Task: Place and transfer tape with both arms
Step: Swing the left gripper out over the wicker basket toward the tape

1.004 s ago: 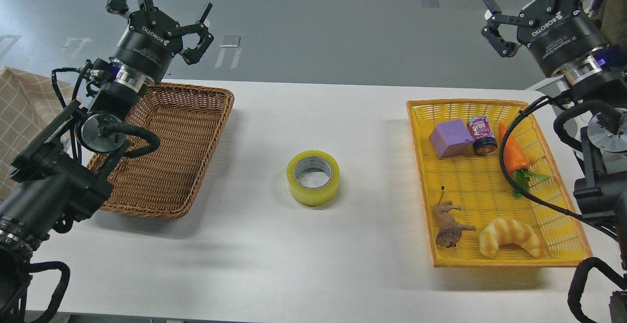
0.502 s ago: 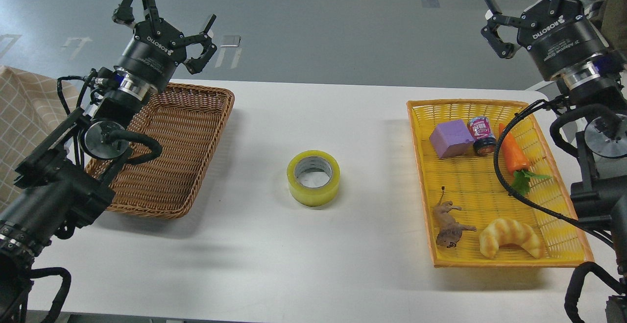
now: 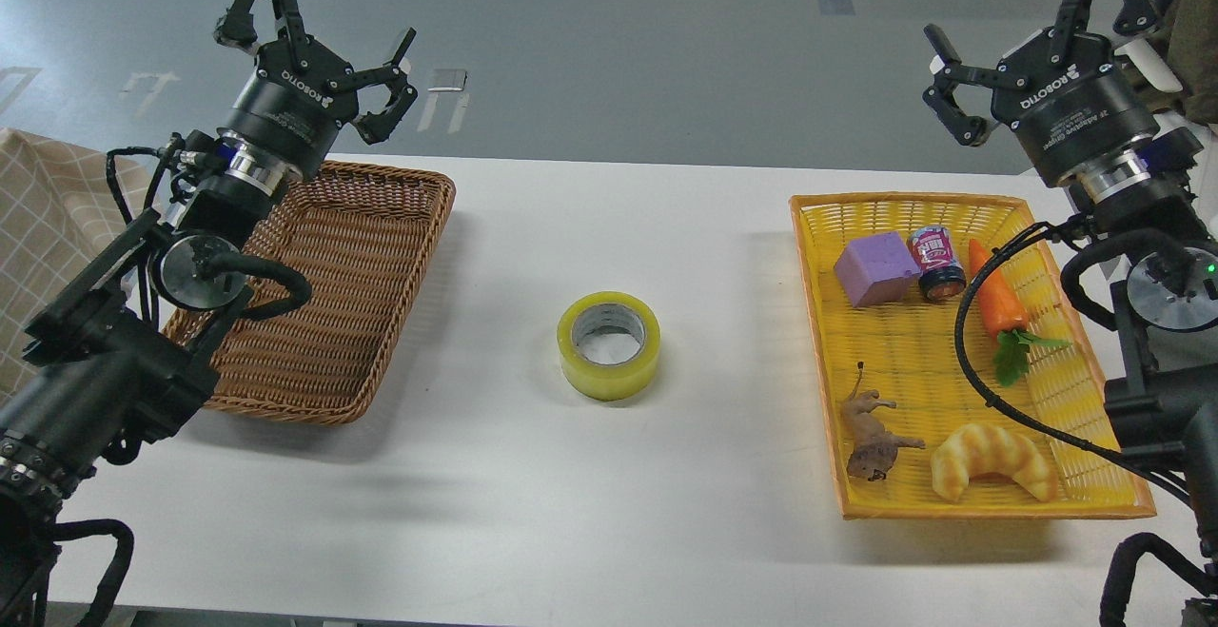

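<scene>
The tape [image 3: 609, 345], a yellowish roll with a grey-white core, lies flat on the white table [image 3: 609, 503] at its middle. My left gripper [image 3: 309, 28] is open and empty, raised above the far left corner of the brown wicker basket [image 3: 324, 294]. My right gripper [image 3: 1032, 23] is open and empty, raised beyond the far right corner of the yellow basket [image 3: 952, 361]. Both grippers are far from the tape.
The brown wicker basket holds nothing. The yellow basket holds a purple block [image 3: 875, 267], a small jar [image 3: 937, 263], a toy carrot [image 3: 994, 308], a toy animal [image 3: 871, 437] and a croissant [image 3: 992, 458]. A checked cloth [image 3: 38, 227] is at the left edge.
My right gripper has moved left and slightly down, its fingers now almost fully in view. My left gripper has barely moved. The tape has not moved.
</scene>
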Controlling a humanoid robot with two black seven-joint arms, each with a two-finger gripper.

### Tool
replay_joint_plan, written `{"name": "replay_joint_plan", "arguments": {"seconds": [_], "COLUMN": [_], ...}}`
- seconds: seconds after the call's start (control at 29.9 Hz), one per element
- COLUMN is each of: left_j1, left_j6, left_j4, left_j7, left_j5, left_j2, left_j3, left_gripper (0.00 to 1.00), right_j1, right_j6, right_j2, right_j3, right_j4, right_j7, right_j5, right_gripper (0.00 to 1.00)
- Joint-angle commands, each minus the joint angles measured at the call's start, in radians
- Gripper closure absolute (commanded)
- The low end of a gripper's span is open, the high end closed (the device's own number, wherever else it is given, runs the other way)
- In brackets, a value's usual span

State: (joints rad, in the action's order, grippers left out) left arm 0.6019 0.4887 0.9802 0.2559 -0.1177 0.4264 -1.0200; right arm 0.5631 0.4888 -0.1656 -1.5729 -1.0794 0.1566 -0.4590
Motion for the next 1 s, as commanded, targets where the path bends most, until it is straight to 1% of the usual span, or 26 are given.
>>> {"name": "replay_joint_plan", "arguments": {"seconds": [0.0, 0.4, 0.57, 0.97], "left_j1": [-0.001, 0.002, 0.004, 0.001], "left_j6": [0.000, 0.000, 0.000, 0.000], "left_j4": [0.000, 0.002, 0.002, 0.002], "left_j7": [0.002, 0.003, 0.003, 0.002], "left_j5": [-0.036, -0.069, -0.161, -0.172], "left_j2": [-0.001, -0.009, 0.003, 0.048], "left_j3": [0.000, 0.000, -0.002, -0.002], "left_gripper": [0.02, 0.02, 0.02, 0.02], "right_j1": [-0.008, -0.009, -0.011, -0.022], "right_j6": [0.000, 0.000, 0.000, 0.000], "right_j2": [-0.005, -0.006, -0.026, -0.035], "right_j3": [-0.003, -0.006, -0.004, -0.006], "right_j4": [0.000, -0.004, -0.004, -0.002], "right_j7": [0.000, -0.002, -0.002, -0.003], "right_j5": [-0.001, -0.001, -0.001, -0.001], "right_gripper": [0.00, 0.00, 0.00, 0.00]}}
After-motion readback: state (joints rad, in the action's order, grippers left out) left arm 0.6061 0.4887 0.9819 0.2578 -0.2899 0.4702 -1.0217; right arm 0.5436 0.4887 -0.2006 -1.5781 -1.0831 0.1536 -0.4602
